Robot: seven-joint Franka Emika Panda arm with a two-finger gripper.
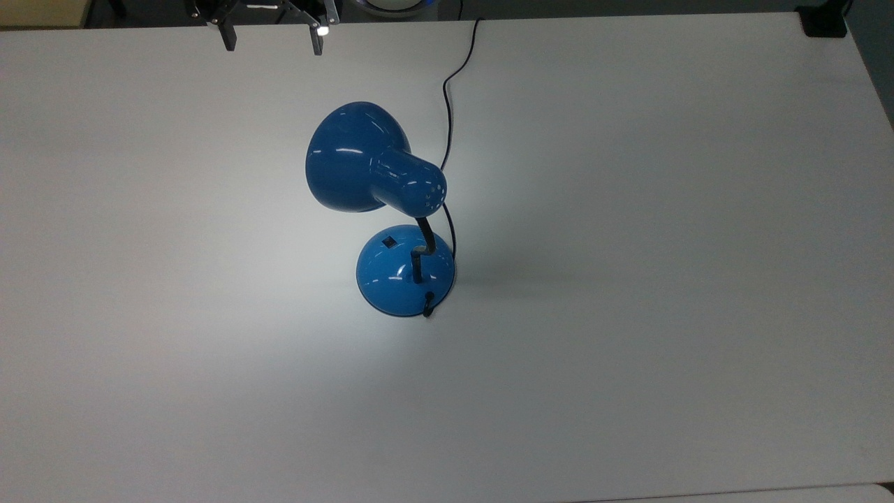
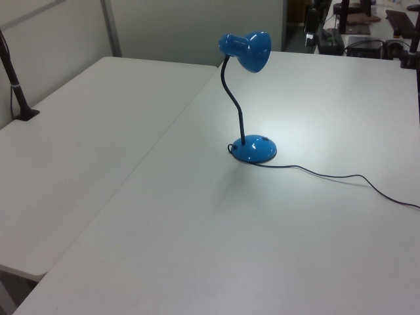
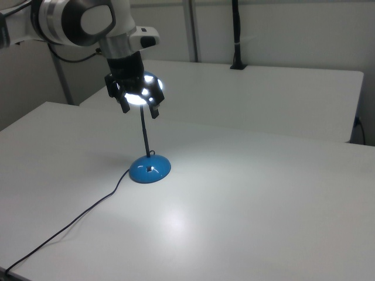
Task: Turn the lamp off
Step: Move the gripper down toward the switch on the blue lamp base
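The lamp stands near the middle of the white table and is lit, throwing a bright patch on the tabletop. Its glossy blue shade tilts toward the top view's left, above the domed blue base with the small black switch. A black cord runs from the base to the table's far edge. My gripper hangs open at the top edge of the top view, well apart from the lamp, with nothing between its fingers. In the right view the gripper stands in front of the glowing shade, above the base.
A second white table adjoins this one on the left view's left, with a black clamped post at its edge. A black block sits at the table's far right corner in the top view. The cord trails across the tabletop.
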